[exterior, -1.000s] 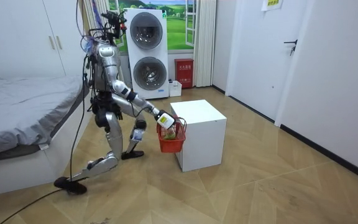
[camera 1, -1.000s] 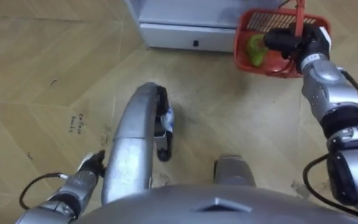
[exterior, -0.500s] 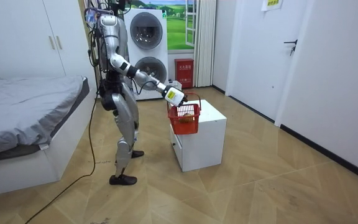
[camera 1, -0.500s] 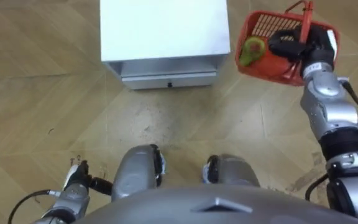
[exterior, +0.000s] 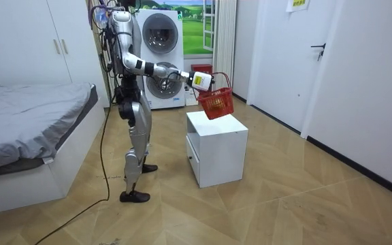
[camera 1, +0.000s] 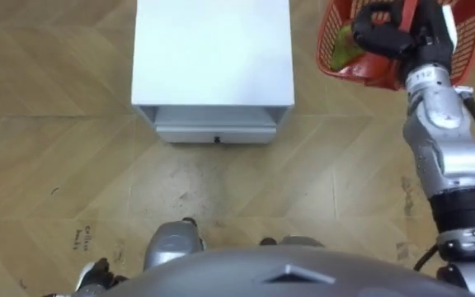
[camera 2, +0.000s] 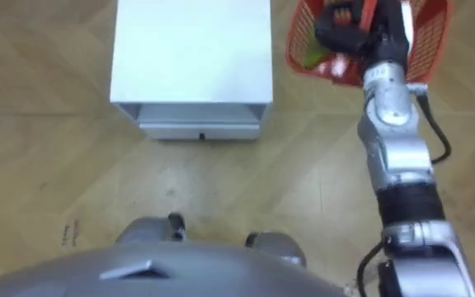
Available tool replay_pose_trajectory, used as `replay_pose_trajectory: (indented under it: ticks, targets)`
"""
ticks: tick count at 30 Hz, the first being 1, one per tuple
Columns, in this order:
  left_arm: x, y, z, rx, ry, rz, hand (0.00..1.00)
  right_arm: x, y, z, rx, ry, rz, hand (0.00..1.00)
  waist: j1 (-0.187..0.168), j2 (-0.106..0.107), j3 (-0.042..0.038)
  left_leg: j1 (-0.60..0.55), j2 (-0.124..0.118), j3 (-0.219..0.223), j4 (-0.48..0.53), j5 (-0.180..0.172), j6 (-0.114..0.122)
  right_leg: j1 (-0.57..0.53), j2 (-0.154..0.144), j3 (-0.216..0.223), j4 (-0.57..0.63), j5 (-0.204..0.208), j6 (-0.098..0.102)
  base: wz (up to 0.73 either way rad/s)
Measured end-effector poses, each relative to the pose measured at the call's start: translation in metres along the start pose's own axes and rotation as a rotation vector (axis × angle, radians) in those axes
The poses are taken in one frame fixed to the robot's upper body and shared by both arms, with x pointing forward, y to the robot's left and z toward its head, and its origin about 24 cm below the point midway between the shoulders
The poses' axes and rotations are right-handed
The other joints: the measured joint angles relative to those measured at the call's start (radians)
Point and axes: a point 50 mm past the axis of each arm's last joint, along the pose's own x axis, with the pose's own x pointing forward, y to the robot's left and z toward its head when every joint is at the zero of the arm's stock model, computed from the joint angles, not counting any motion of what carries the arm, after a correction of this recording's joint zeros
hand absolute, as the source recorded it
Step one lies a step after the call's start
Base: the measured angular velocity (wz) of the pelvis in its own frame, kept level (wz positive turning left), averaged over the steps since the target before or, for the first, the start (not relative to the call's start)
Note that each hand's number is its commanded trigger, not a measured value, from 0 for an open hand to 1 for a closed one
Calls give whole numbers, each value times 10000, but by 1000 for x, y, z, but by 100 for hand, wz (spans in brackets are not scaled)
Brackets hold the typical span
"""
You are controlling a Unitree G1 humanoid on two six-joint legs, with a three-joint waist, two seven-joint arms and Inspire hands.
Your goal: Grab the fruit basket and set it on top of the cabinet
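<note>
The right robot hand (camera 1: 383, 33), at the upper right of the frame, is closed around the handle of the red fruit basket (camera 1: 361, 73). The basket hangs in the air at this hand, right of the white drawer cabinet (camera 1: 213, 58).

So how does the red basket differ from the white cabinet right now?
The basket is red, latticed and open-topped; the cabinet is white and solid-sided. The basket hangs tilted in the right hand, off the floor; the cabinet stands level on the floor. The cabinet is much the bigger.
</note>
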Motion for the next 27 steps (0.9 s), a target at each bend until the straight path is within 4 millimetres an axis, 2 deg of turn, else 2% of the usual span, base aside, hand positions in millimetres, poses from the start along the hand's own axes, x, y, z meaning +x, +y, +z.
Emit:
replay_pose_trajectory:
  ticks: [7,13,18,21,22,26,27]
  targets:
    - [-1,-6,-3,-358,226,-476,0,-1,8,5,-356,-195,811,100,236,113,-60,454,3,-4,-59,0,0,436,1,-75,-33,0,0,0]
    - [-1,-8,-3,-414,263,-731,0,-2,18,4,-317,-171,1518,100,489,113,-75,548,-9,-5,-38,0,2,499,-45,-112,23,-3,5,0]
    - [0,-5,-1,-584,207,-836,0,-3,24,6,-235,-169,2111,100,527,62,-84,510,-62,-4,-37,6,21,498,-125,-218,65,-22,35,4]
    - [0,-2,2,-531,121,-814,0,-2,26,7,-17,-128,2323,100,554,-12,-34,494,-111,10,4,-11,51,525,-171,-218,130,-76,80,8]
    - [0,-2,4,-537,45,-826,0,-1,27,8,-4,-152,2330,100,552,-51,27,481,-187,33,68,-44,107,493,-267,-219,319,-200,133,12]
    - [1,-3,12,-510,-134,-1004,0,1,30,5,-1,-21,2257,100,531,-55,92,204,-392,119,590,-396,417,413,-604,-250,782,-375,338,11]
    - [1,-3,13,-413,-128,-1024,0,1,32,0,-51,164,2310,100,557,-32,107,201,-500,149,636,-493,521,208,-752,-255,1294,-416,408,0]
